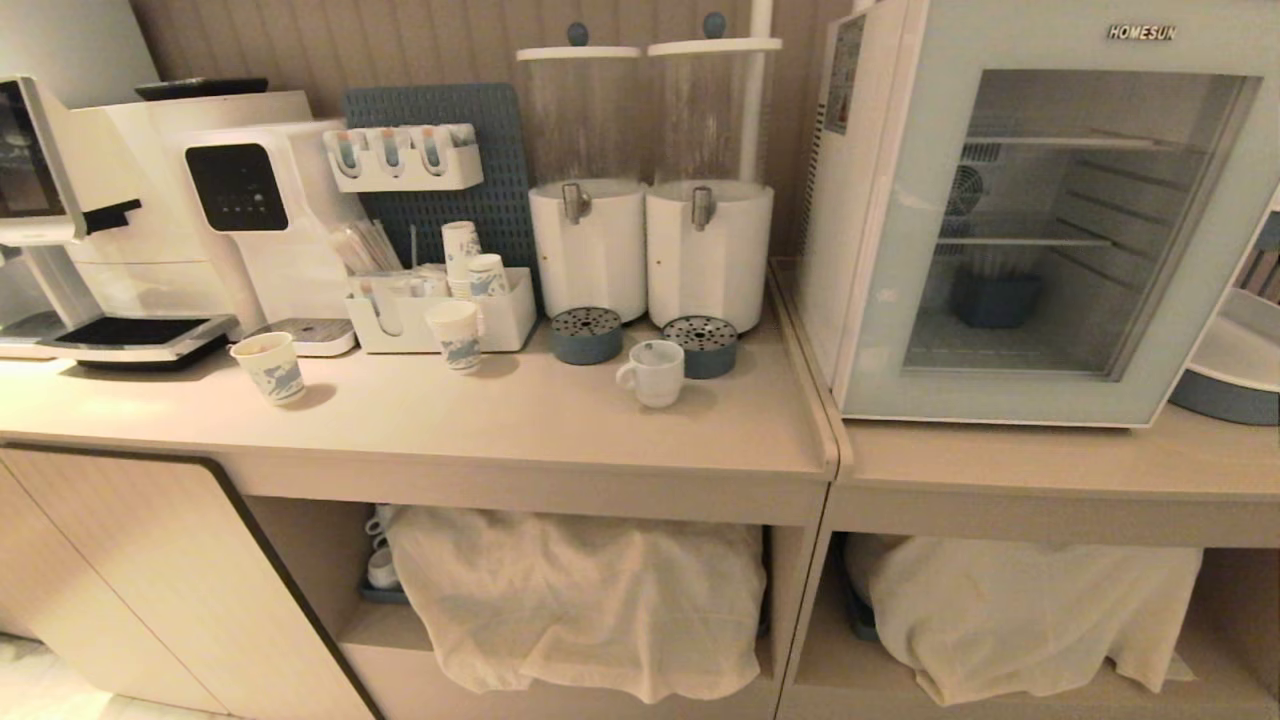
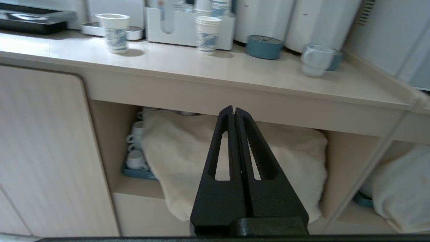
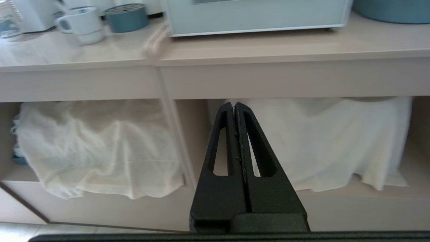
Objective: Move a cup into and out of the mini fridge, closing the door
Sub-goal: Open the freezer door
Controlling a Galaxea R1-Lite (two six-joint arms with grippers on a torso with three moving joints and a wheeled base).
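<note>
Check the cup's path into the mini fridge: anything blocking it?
Yes: the door is shut, so the glass front stands between the cup and the shelves of the mini fridge. The counter between the two looks bare. Both the left gripper and the right gripper sit shut below counter level.

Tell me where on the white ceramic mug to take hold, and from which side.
Grip the white ceramic mug across its rim and wall on the side away from the loop handle, coming from above and the front. It stands upright with its mouth open, its handle points toward the paper cups, and the blue drip tray sits close behind it, so the counter's front edge probably offers the clearest way in.
</note>
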